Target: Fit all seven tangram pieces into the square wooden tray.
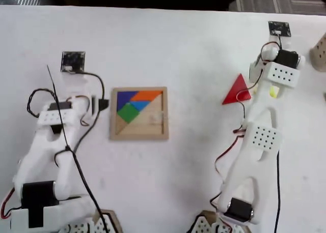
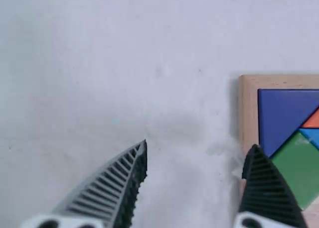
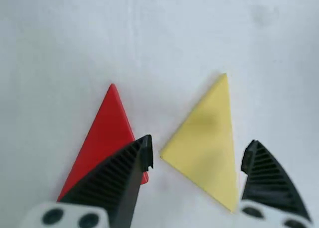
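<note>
- From above I see just a sliver of the flat yellow triangle piece [image 1: 274, 92]. The right arm [image 1: 262, 136] covers the rest.
- The left wrist view cuts off the square wooden tray [image 2: 247, 113] at the side.
- The right gripper [image 3: 199, 141] is wide open over the yellow triangle and holds nothing. One ribbed black finger [image 3: 124, 173] hides a corner of the flat red triangle piece [image 3: 102, 138].
- The left gripper [image 2: 199, 147] is wide open too, and empty. One finger is over the tray's rim.
- The tray lies between my arms. A smooth blue triangle [image 1: 125, 99], an orange piece [image 1: 148, 95] and a green square [image 1: 128, 112] sit in it, next to bare wood.
</note>
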You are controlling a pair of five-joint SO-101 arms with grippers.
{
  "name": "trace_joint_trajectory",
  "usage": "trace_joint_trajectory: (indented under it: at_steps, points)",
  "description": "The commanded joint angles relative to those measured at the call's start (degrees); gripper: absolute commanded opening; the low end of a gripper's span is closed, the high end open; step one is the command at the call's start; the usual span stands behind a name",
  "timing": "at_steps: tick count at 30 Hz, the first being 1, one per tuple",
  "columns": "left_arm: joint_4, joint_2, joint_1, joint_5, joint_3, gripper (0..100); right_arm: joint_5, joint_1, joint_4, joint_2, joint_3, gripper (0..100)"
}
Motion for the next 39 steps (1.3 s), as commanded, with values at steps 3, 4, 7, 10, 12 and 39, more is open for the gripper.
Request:
trace_joint_trajectory:
  at_steps: [3, 4, 7, 10, 12, 39]
  points:
    - [-1.3, -0.2, -0.1, -0.5, -1.1, 31, -0.4, -0.3, -3.1, -0.2, 0.7, 27.8]
    - [-1.3, -0.2, -0.1, -0.5, -1.1, 31, -0.4, 0.2, -2.9, 0.0, 0.7, 27.9]
    - [-1.3, -0.2, -0.1, -0.6, -1.1, 31, -0.4, 1.7, -2.7, 0.0, 0.9, 27.9]
    - [-1.3, -0.2, 0.0, -0.6, -1.1, 31, 0.9, 2.5, -2.6, 0.7, 1.2, 27.9]
    - [-1.3, -0.2, 0.0, -0.6, -1.1, 31, 3.5, 2.2, -2.8, 1.4, 3.0, 27.9]
    - [-1.3, -0.2, 0.0, -0.6, -1.1, 31, 8.5, 4.4, -2.6, 2.8, 4.5, 11.6]
